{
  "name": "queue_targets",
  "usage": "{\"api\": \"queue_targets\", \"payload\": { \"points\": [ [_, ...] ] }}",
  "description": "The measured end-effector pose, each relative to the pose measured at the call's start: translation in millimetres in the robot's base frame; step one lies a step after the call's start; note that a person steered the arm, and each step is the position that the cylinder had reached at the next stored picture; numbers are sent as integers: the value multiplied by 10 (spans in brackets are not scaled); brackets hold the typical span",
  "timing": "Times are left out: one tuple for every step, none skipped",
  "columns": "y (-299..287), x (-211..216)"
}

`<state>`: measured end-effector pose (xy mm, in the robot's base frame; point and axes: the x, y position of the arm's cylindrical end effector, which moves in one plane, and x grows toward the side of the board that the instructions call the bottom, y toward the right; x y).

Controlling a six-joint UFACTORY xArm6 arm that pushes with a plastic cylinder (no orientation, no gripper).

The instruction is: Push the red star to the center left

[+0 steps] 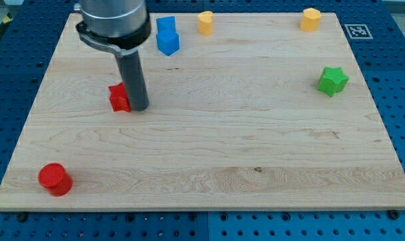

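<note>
The red star point(118, 98) lies on the wooden board at the view's left, a little above mid-height. My tip point(138, 108) stands right against the star's right side, touching it, and the rod hides part of the star. The board's left edge is a short way to the star's left.
A red cylinder point(55, 179) stands at the bottom left corner. Two blue blocks point(167, 36) sit together at the top, just right of the rod's mount. Two yellow blocks stand at the top edge, one at the middle point(205, 22), one at the right point(310, 19). A green star point(333, 80) lies at the right.
</note>
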<state>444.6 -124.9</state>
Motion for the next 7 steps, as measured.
{"api": "queue_targets", "payload": {
  "points": [
    [-187,-70],
    [-296,-70],
    [-367,-70],
    [-390,-70],
    [-448,-53],
    [-655,-53],
    [-693,-53]
  ]
}}
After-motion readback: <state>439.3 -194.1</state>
